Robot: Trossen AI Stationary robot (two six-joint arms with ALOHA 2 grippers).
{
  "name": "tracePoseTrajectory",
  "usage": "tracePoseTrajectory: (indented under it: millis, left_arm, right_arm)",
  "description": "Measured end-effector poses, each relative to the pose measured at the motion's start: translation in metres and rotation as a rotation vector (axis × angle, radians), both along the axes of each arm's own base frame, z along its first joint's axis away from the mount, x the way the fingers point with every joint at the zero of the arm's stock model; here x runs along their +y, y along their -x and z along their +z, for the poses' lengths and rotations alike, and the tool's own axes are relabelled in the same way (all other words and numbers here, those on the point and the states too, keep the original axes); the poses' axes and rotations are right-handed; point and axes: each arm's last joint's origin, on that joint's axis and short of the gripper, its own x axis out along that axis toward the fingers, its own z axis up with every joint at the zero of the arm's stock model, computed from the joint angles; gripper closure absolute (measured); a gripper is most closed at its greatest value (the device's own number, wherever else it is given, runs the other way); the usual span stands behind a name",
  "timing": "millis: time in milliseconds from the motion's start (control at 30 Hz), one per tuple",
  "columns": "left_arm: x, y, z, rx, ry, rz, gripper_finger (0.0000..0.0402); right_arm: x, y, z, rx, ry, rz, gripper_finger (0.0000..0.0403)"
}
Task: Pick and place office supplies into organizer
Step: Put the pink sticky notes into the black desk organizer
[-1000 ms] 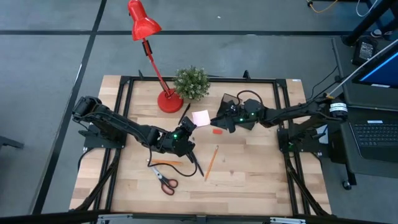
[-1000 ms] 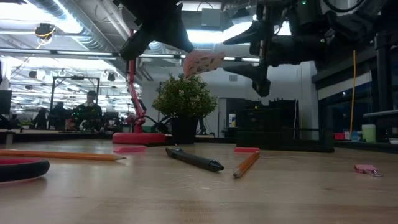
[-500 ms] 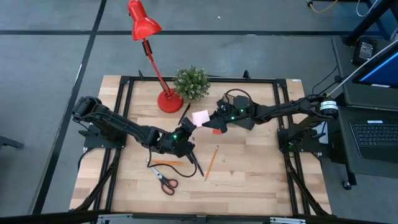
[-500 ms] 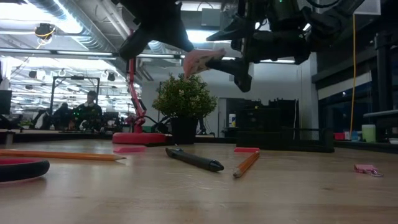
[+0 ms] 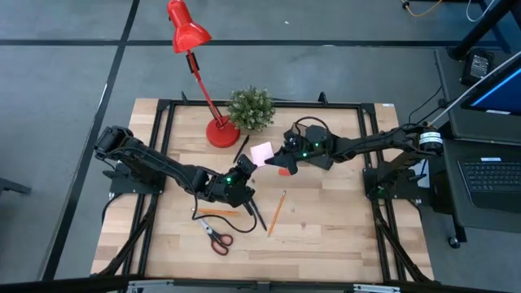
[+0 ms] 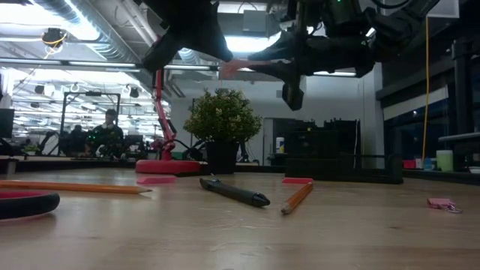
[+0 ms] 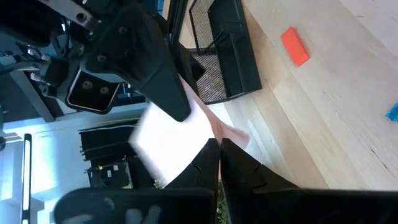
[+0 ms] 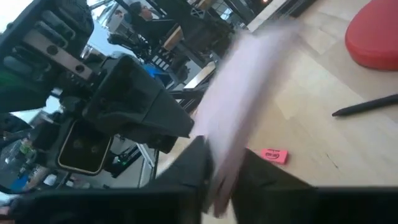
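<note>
The pink sticky-note pad (image 5: 262,153) is a small, pale pink square, held level in the air above the table (image 5: 326,220), between the red lamp base (image 5: 221,133) and the black organizer (image 5: 303,136). The left gripper (image 5: 247,163) has its fingers shut tight on the pad's near edge, and the right gripper (image 5: 277,159) reaches in from the opposite side with its fingers narrowed over the pad's other edge. On the wood below lie an orange pencil (image 5: 276,212), a black pen (image 5: 256,213), the red-handled scissors (image 5: 215,235) and a red eraser (image 5: 284,172) near the organizer.
</note>
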Motion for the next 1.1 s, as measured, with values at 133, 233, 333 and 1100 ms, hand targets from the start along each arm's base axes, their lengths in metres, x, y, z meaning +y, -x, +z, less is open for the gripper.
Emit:
tracePoseTrajectory:
  millis: [133,233,333,1100]
  left_arm:
    - [0.0,0.0,0.0,-0.039,0.042,0.026,0.04]
    - [0.0,0.0,0.0,-0.067,0.073,0.045,0.04]
    - [0.0,0.0,0.0,-0.067,0.078,0.049,0.0398]
    - [0.005,0.033,0.019,-0.252,0.413,0.182,0.0326]
  right_arm:
    - [0.0,0.0,0.0,-0.01,0.048,0.005,0.0389]
    - [0.0,0.0,0.0,-0.012,0.059,0.005,0.0389]
    - [0.0,0.0,0.0,-0.016,0.078,0.007,0.0392]
    - [0.002,0.011,0.015,-0.028,0.192,0.032,0.0392]
